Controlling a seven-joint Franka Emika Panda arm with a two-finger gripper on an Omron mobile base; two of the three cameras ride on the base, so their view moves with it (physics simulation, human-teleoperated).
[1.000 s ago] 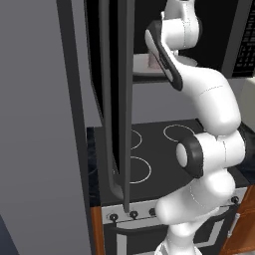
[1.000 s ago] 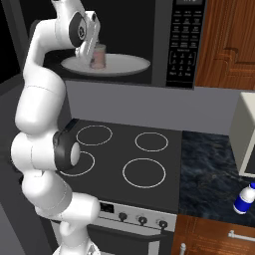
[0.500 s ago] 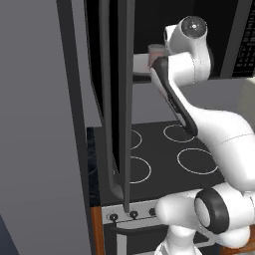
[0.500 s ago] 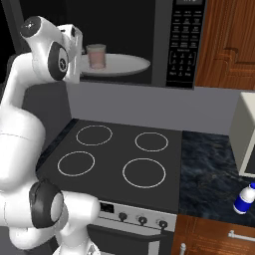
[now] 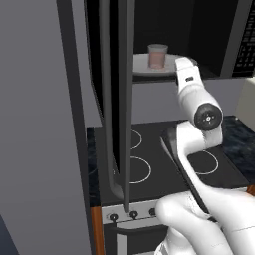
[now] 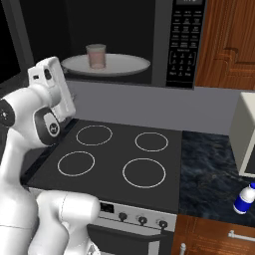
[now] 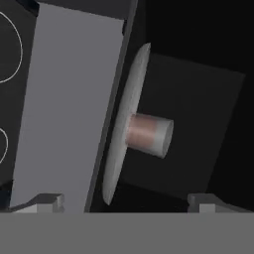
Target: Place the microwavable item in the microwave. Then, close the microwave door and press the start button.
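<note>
White arm folded low over the stove top (image 6: 117,157), elbow bent above the front burners, forearm rising toward the microwave (image 6: 124,45). Hand tipped up just below and in front of the oven cavity, rolled sideways in the hand view. Gripper (image 7: 124,201) spread wide, gripping nothing, one finger tip (image 7: 47,201) at each lower corner of the hand view.

One glass tumbler (image 6: 96,56) of pinkish-brown liquid, standing upright on the one white turntable plate (image 6: 127,64) inside the cavity, well apart from the fingers. Same tumbler visible from the left base view (image 5: 158,56) and the hand view (image 7: 149,135), set near the plate's middle.

One microwave door (image 5: 40,124), swung fully out to the left, with one long dark bar handle (image 5: 124,109) running down its edge. One black keypad panel (image 6: 184,42) at the right of the cavity.

Four ringed burners on the stove top. Three knobs (image 6: 142,219) along the front edge in the right base view. One small white bottle (image 6: 245,199) with blue label on the dark counter (image 6: 209,174) at far right. One wooden cabinet door (image 6: 226,45) beside the keypad.
</note>
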